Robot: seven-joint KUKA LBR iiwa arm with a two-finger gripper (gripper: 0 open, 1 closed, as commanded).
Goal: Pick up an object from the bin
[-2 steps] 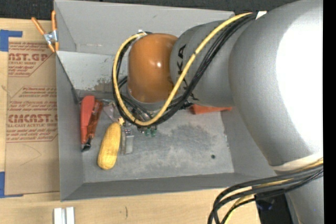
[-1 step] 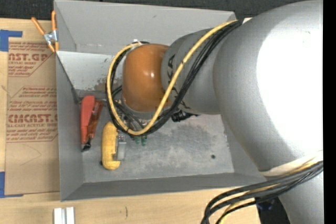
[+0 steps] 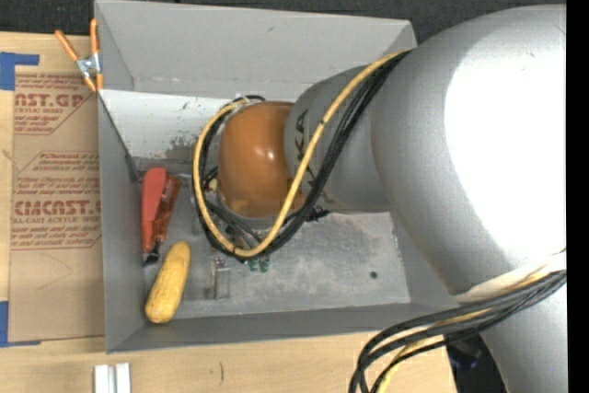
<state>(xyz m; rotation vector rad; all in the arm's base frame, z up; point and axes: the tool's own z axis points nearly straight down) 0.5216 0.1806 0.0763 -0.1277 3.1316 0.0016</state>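
Yellow corn cob (image 3: pixel 167 282) lies tilted on the bin (image 3: pixel 276 41) floor at the near left corner, and I judge it light, stiff and a little slick, so I would take it across its middle, where it is widest. Just to its right my gripper (image 3: pixel 219 277) hangs low under the orange wrist cover (image 3: pixel 253 156); I cannot tell whether it is open or closed. Farther back a red stapler (image 3: pixel 155 209) rests just beyond the cob's upper end.
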